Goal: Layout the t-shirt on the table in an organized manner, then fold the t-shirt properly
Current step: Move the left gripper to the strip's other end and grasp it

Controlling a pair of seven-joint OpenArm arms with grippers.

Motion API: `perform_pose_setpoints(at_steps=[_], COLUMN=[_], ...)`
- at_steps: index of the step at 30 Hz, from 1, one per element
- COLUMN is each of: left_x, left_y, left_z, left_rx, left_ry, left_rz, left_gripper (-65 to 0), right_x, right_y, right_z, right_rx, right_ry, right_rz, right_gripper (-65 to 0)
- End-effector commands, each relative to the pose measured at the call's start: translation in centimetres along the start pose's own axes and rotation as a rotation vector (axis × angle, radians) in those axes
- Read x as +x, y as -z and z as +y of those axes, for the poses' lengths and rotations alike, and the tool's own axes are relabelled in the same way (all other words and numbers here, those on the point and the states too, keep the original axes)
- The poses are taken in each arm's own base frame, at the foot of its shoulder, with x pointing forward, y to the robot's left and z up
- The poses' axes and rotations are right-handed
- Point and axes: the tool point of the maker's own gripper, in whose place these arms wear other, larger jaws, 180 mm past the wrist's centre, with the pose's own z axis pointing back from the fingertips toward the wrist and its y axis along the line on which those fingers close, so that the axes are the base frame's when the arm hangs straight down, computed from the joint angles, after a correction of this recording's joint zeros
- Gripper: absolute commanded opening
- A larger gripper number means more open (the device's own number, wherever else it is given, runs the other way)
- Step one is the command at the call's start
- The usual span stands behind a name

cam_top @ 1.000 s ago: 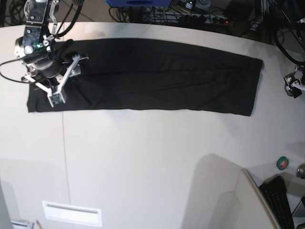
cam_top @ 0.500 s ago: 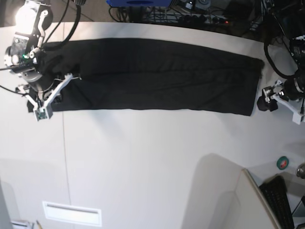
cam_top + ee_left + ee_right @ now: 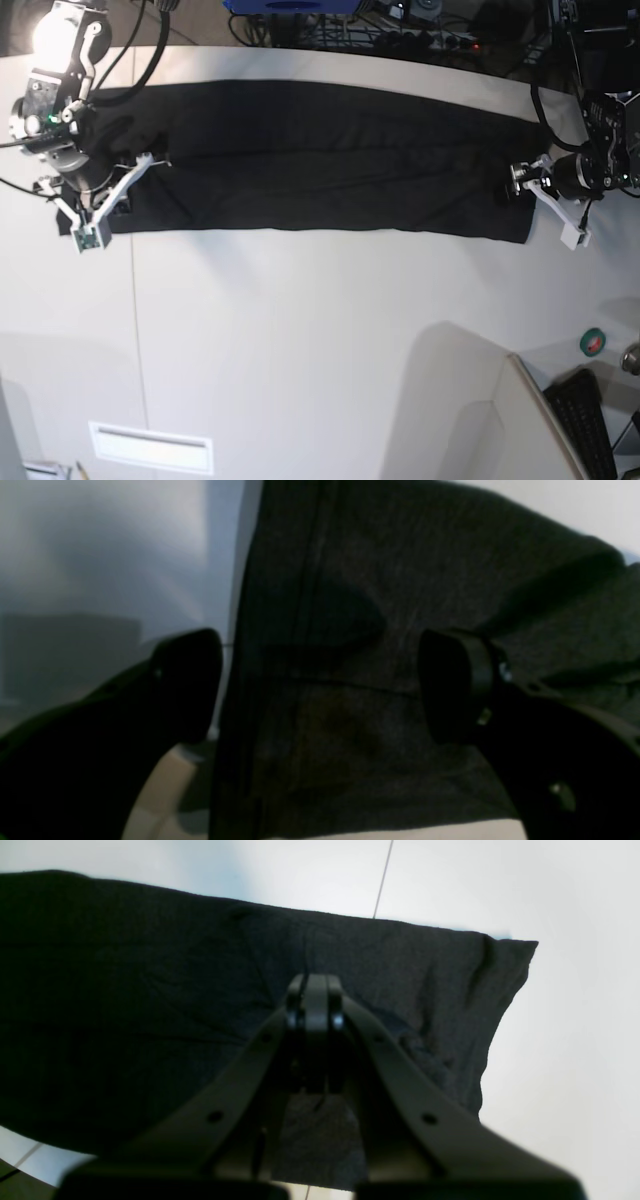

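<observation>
Closest to me, the white table (image 3: pixel 300 340) is bare up to the t-shirt (image 3: pixel 330 160), which lies folded into one long black band running across the far half, its print out of sight. The cloth is mostly flat, with a lengthwise crease and soft wrinkles. I see my right gripper (image 3: pixel 314 1000) with its tips pressed together over the band's end, where the corner is rumpled; I cannot tell whether any cloth is pinched between them. At the opposite end, my left gripper (image 3: pixel 320 680) stands wide open, one finger on either side of the shirt's edge, holding nothing.
</observation>
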Motion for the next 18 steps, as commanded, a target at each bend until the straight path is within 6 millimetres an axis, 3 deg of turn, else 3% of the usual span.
perform_pose_setpoints(at_steps=[1,7,10,16,18], left_x=[0.5,-0.7,-1.7,-3.7,-3.6], left_y=[-0.2,0.5,0.5,0.9,0.8], left_z=[0.6,1.3,2.1,2.6,2.8], left_rx=[0.015,0.021,0.071,0.122,0.126], left_ry=[-0.002,-0.042,0.013,0.069,0.069], left_rz=[0.007,0.046,0.093,0.161,0.158], left_gripper=[-6.4,-8.2,-23.9,-65.0,-65.0], right_x=[1.3,1.3,1.3,1.7,1.8], right_y=[-0.2,-0.3,-0.3,-0.2,-0.2], right_z=[-0.1,-0.4,-0.4,-0.5,-0.5], right_rx=[0.0,-0.008,-0.008,-0.009,-0.01], right_ry=[-0.002,0.0,0.0,-0.001,-0.001], right_rz=[-0.045,-0.045,-0.045,-0.054,-0.056], right_gripper=[-65.0,-65.0,-65.0,-65.0,-65.0])
